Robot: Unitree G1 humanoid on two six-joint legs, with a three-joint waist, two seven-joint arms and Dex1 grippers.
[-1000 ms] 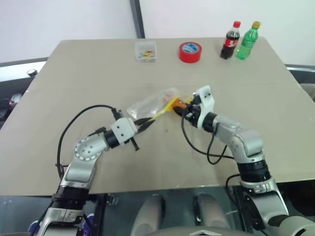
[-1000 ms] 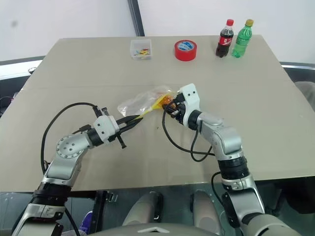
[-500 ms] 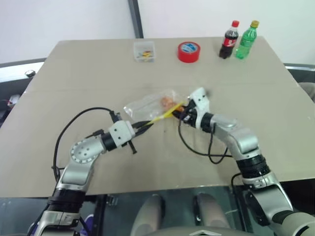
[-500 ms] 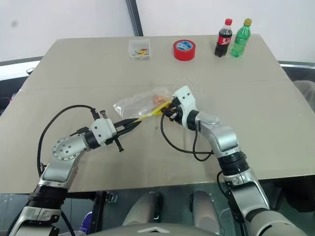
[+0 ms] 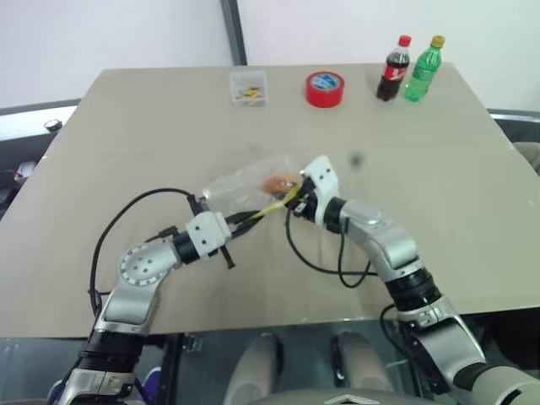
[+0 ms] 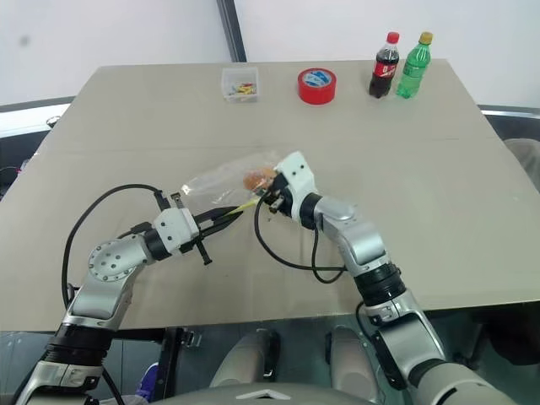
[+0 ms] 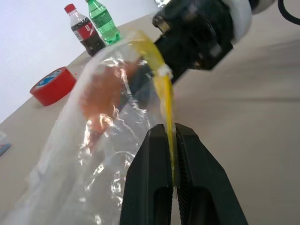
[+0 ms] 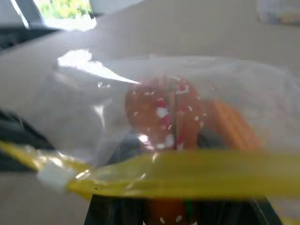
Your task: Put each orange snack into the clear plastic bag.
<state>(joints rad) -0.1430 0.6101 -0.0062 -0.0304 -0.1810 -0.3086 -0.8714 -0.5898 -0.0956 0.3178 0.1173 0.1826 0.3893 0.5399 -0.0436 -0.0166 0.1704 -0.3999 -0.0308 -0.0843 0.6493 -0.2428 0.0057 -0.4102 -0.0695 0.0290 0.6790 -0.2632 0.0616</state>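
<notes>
Clear plastic bag (image 5: 245, 184) is held up off the table (image 5: 126, 126) near its middle; its yellow strip (image 7: 165, 101) is pinched between the pressed-together fingers of the left gripper (image 7: 170, 140). Right gripper (image 5: 297, 201) is pushed into the bag mouth, clamped on an orange snack (image 8: 168, 215). Another orange snack (image 8: 161, 115) is seen inside the bag

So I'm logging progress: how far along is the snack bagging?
One snack already sits inside the bag. The left tool pinches the bag's yellow strip, holding the mouth up. The right tool is at the mouth pushing in a second snack, not yet released. Left: let go, withdraw.
</notes>
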